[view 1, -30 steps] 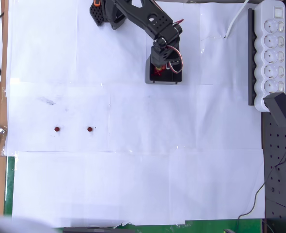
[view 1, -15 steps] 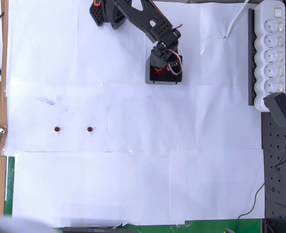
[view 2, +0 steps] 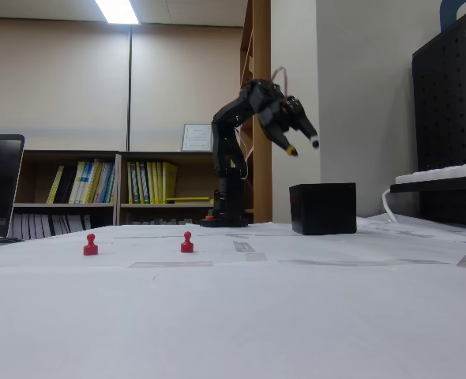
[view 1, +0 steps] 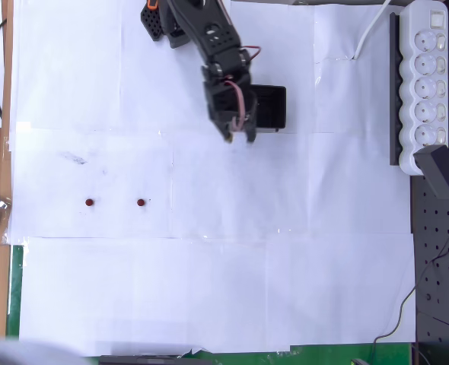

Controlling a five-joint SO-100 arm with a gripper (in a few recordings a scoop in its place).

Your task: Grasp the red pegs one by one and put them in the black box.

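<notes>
— Red pegs (view 1: 89,202) (view 1: 140,202), where are they?
— Two stand on the white table (view 1: 285,289), far left of the black box (view 1: 269,106).
— And the tool (view 2: 302,146)?
— Raised beside the box, fingers spread, holding nothing.

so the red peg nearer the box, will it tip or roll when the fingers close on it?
Probably tippy: in the fixed view the nearer red peg stands upright, narrow, with a knob head above a small flared base. Once down it may roll in an arc, since the ends differ. It looks rigid and light, and a sideways nudge from the open gripper could slide it across the paper.
</notes>
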